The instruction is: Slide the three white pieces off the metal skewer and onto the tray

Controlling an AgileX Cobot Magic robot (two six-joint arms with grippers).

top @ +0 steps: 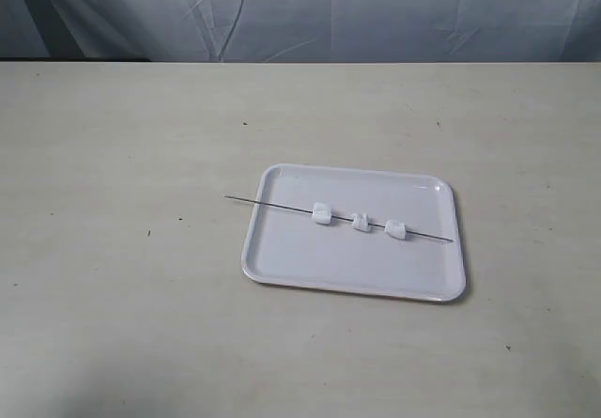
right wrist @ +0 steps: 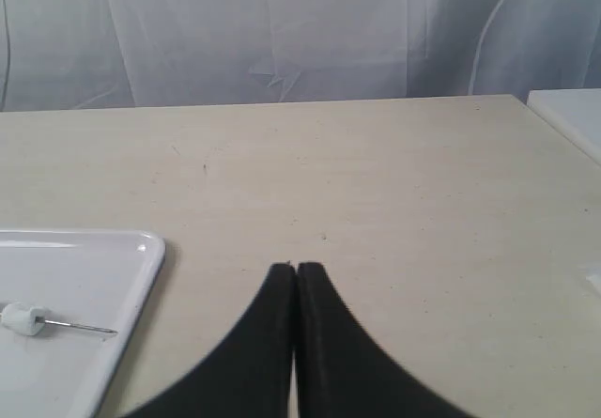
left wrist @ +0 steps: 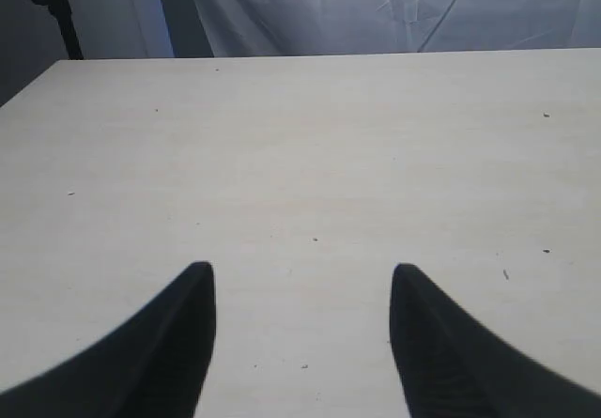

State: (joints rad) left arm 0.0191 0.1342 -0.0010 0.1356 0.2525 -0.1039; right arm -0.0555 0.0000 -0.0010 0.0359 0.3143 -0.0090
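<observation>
Left pincer (left wrist: pixel 302 270) is half open above the tabletop (left wrist: pixel 300 146), holding nothing. Right pincer (right wrist: pixel 296 269) is clenched tight and empty, near the white tray (right wrist: pixel 153 252), not touching it.

— What's the worktop (top: pixel 122 155) like?
— Pale beige, matte, with a few small dark specks scattered over it.
— What lies on it?
— One white tray (top: pixel 347 263), flat, a little right of centre in the exterior view and slightly askew to the near edge.
</observation>
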